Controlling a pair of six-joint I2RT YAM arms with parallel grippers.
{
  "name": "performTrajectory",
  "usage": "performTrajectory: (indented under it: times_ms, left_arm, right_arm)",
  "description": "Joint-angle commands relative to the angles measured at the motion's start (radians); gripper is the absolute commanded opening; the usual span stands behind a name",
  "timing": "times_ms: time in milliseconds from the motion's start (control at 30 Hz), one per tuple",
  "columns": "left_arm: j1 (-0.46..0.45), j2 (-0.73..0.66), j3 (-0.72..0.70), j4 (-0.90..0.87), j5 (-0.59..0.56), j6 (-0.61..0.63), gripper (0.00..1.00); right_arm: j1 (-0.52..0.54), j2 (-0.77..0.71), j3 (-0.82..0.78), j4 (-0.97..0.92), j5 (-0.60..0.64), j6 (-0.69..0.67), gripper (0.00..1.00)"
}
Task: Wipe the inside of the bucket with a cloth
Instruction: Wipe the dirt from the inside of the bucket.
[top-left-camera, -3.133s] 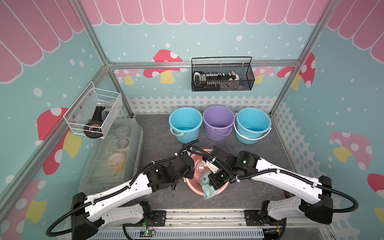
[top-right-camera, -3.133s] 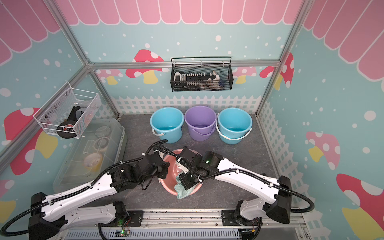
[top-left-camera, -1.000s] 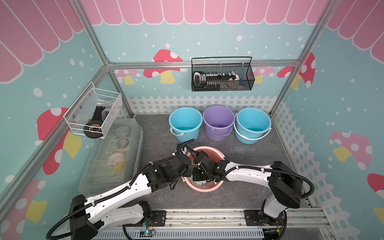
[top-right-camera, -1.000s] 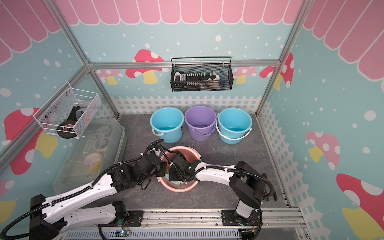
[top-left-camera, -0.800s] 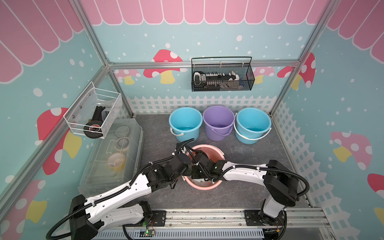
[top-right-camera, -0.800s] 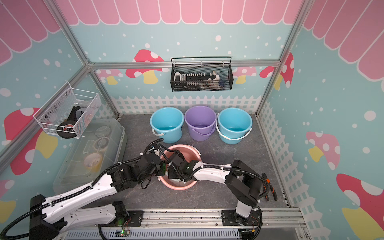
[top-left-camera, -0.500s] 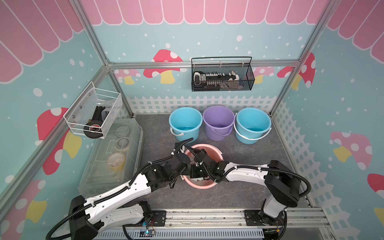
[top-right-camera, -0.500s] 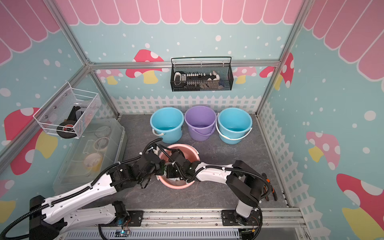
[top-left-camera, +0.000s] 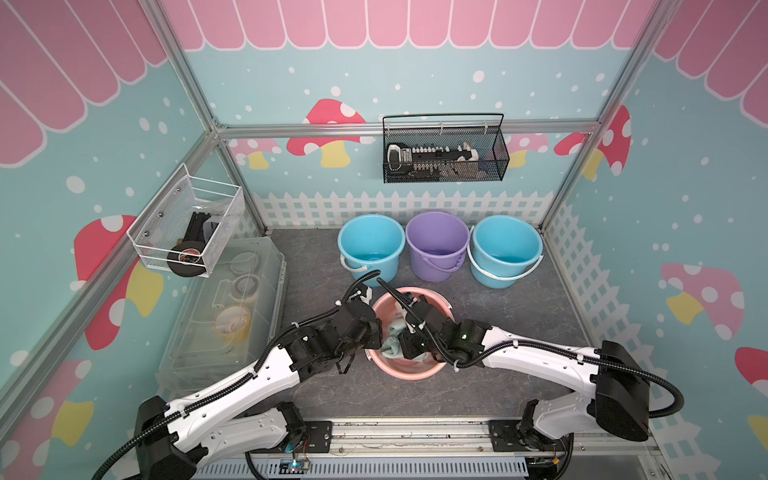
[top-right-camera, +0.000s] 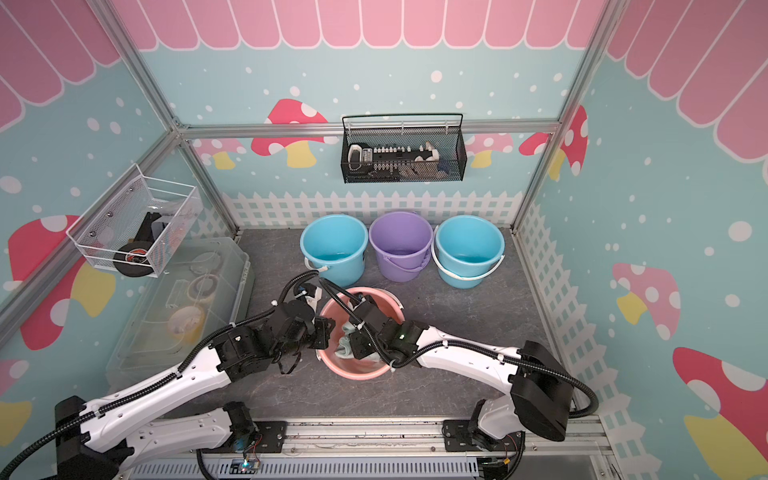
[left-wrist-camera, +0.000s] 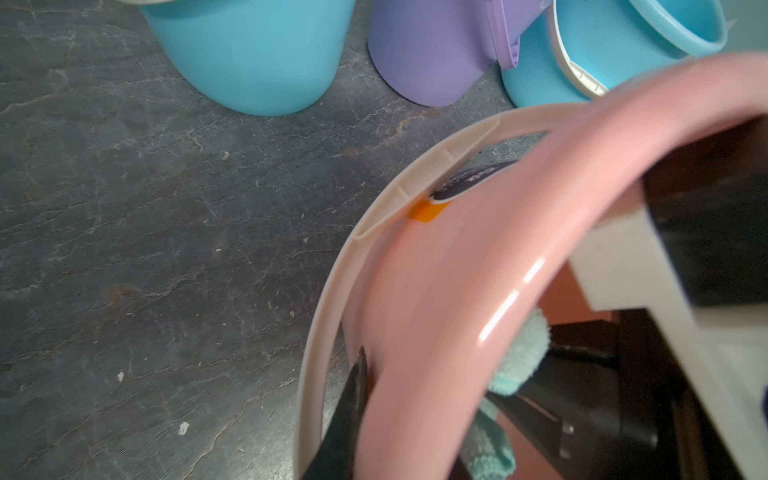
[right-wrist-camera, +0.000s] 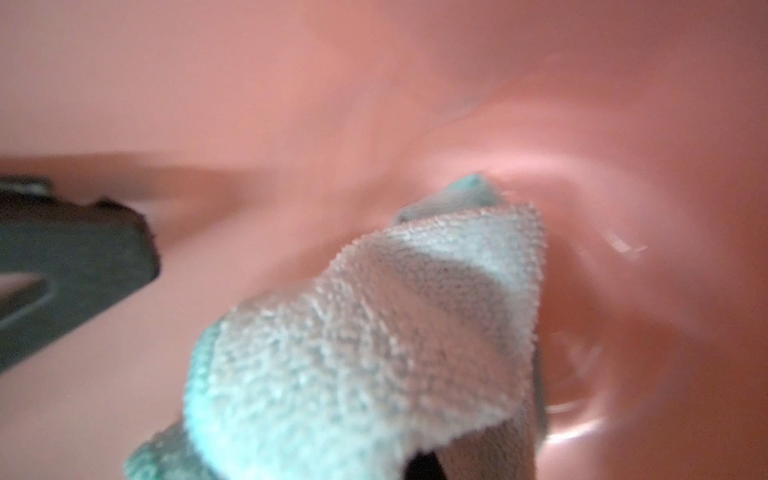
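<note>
Top views, bucket: the pink bucket (top-left-camera: 401, 369) is standing upright on the grey floor, with both grippers meeting at its mouth.
Top views, left gripper: the left gripper (top-left-camera: 375, 335) is clamping the bucket's rim on the side nearest its own arm, one jaw outside the wall and one inside.
Top views, right gripper: the right gripper (top-left-camera: 409, 345) is reaching down inside the bucket, its jaws pinched together on the cloth.
Top views, cloth: the cloth (top-left-camera: 391, 340) is bunching at the right gripper's tip, inside the bucket, between that tip and the left gripper.
Top views, background: a blue bucket (top-left-camera: 371, 245), a purple bucket (top-left-camera: 437, 245) and another blue bucket (top-left-camera: 506, 249) are standing in a row beyond both grippers, apart from the pink one.
Left wrist, grip: one dark finger (left-wrist-camera: 351, 409) is sitting outside the pink wall, between it and the white handle (left-wrist-camera: 332, 316), while the rim is passing between the jaws.
Left wrist, cloth: a pale aqua fold is showing just past the rim, on the gripper's inner side.
Right wrist, cloth: the terry fabric is draping just ahead of the fingertips, hiding the jaws and lying close to the blurred pink inner wall.
</note>
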Motion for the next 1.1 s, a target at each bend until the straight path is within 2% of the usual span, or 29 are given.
performTrajectory:
  times_ms: [0,133,367,667,867,1067]
  left_arm:
    - [0.005,0.005,0.007,-0.007,0.089,0.041,0.0]
    - [0.005,0.027,0.014,-0.008,0.132,0.058,0.0]
    - [0.005,0.047,0.031,-0.01,0.186,0.083,0.0]
    - [0.005,0.077,0.051,-0.027,0.233,0.105,0.0]
    - [0.005,0.083,0.065,-0.029,0.255,0.117,0.0]
    - [0.005,0.081,0.073,-0.035,0.278,0.13,0.0]
  right_arm:
    - [-0.002,-0.048,0.007,-0.016,0.235,-0.292,0.0]
    - [-0.002,-0.087,-0.032,0.099,0.266,-0.588,0.0]
    - [0.011,-0.218,-0.176,0.318,0.063,-1.223,0.0]
    - [0.014,-0.323,-0.233,0.424,0.052,-1.922,0.0]
    - [0.012,-0.291,-0.206,0.408,0.03,-2.088,0.0]
    - [0.004,-0.177,-0.25,0.457,0.059,-2.131,0.0]
